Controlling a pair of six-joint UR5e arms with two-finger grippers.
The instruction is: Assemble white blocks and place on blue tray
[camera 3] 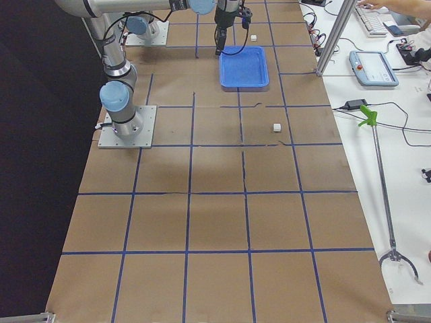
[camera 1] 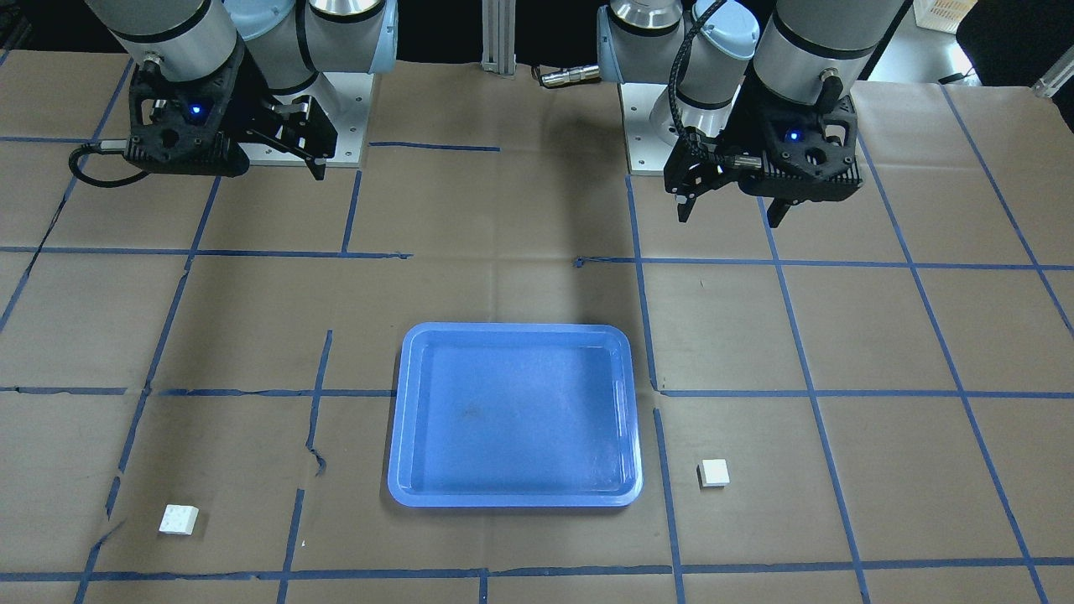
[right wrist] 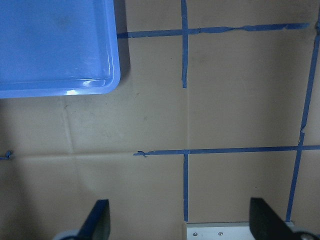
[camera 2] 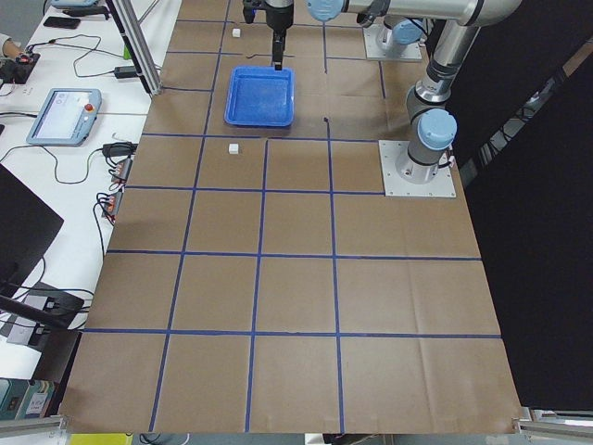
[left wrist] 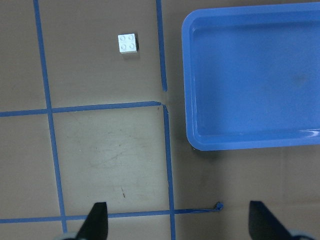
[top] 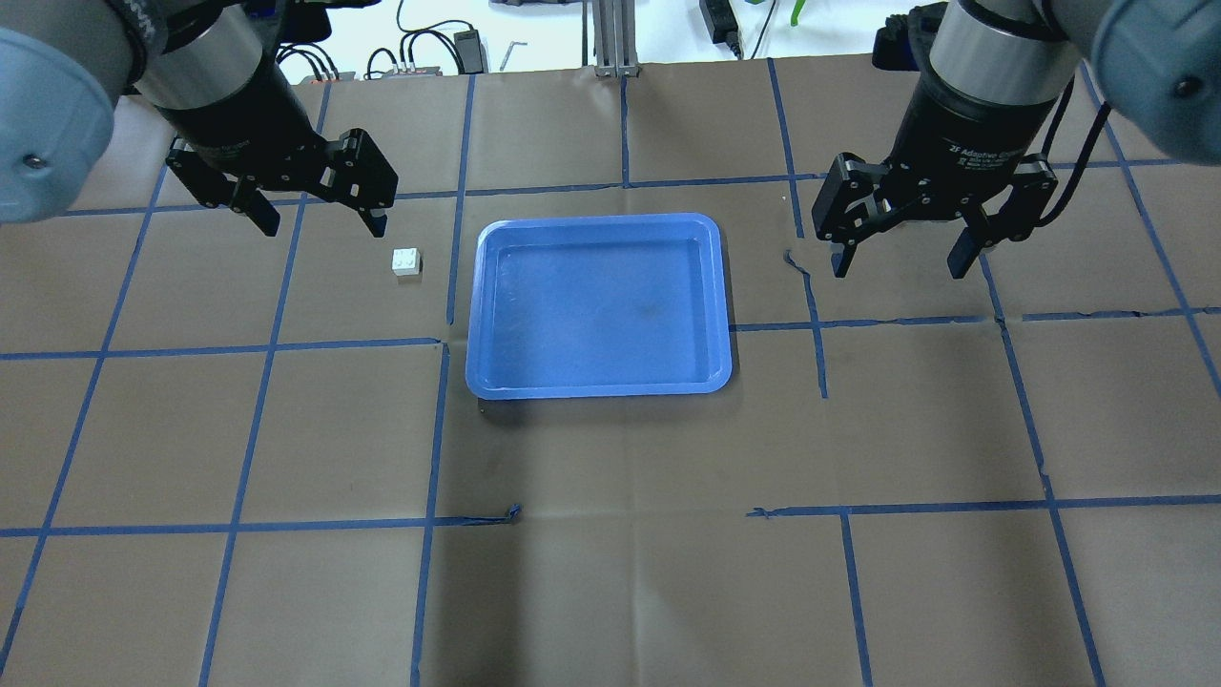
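Note:
The blue tray [top: 596, 305] lies empty at the table's middle. One white block [top: 407, 261] sits studs up just left of the tray, also in the left wrist view [left wrist: 128, 43]. My left gripper [top: 324, 226] hovers open and empty above the table, well short of that block. The second white block [camera 1: 179, 519] lies on my right side near the table's far edge, well away from the tray; my right arm hides it in the overhead view. My right gripper [top: 900, 267] hovers open and empty right of the tray. The right wrist view shows only the tray corner [right wrist: 55, 50].
Brown paper with a blue tape grid covers the table. The arms' base plates [camera 1: 336, 117] stand at my edge. Cables and adapters [top: 429, 57] lie beyond the far edge. An aluminium post [top: 610, 38] stands at the far middle.

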